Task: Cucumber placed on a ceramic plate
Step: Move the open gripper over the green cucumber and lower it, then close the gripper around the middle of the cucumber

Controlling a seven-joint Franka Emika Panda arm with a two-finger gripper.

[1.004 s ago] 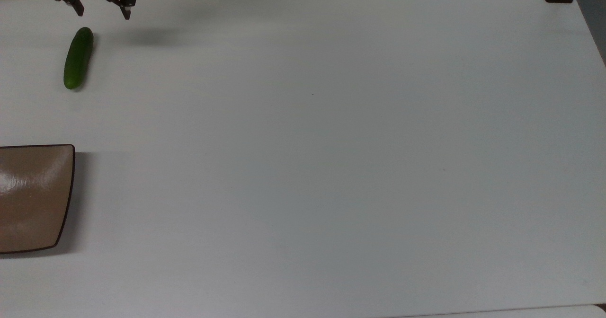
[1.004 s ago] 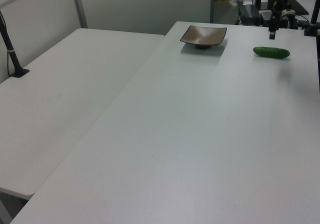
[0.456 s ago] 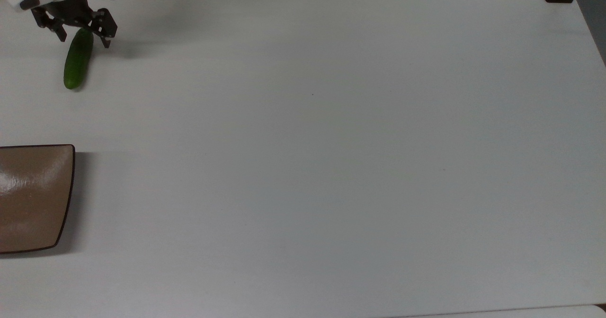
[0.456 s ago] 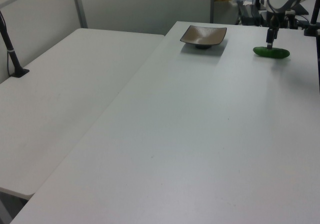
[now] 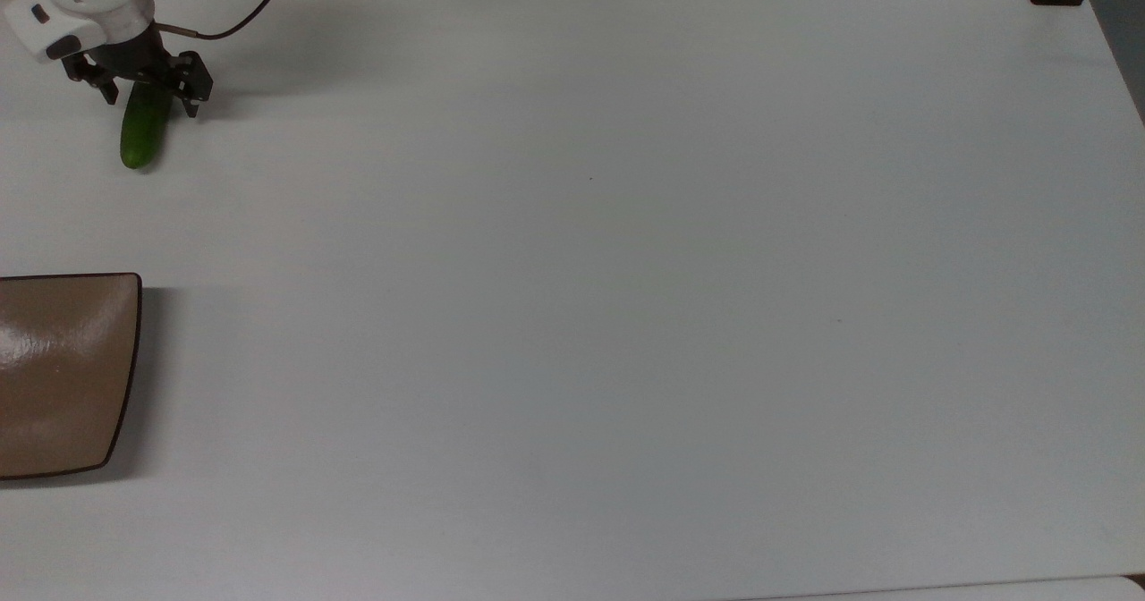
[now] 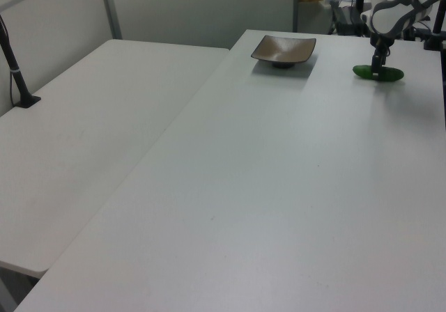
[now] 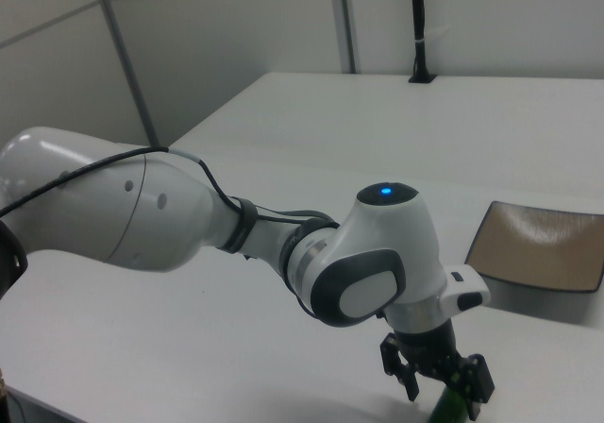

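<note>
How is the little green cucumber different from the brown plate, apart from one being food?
The cucumber is dark green, long and rounded; the ceramic plate is glossy tan-brown, square, with a thin dark rim. The gripper straddles the cucumber with open fingers; nothing is near the plate, which is empty. Both rest on the white table.

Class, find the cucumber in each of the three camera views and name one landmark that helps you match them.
Top view: cucumber near the upper left corner, under the gripper.
Left view: upper right, to the right of the ceramic plate.
Right view: one green end at the bottom edge, below the gripper.
Shared landmark: the ceramic plate, apart from the cucumber.
</note>
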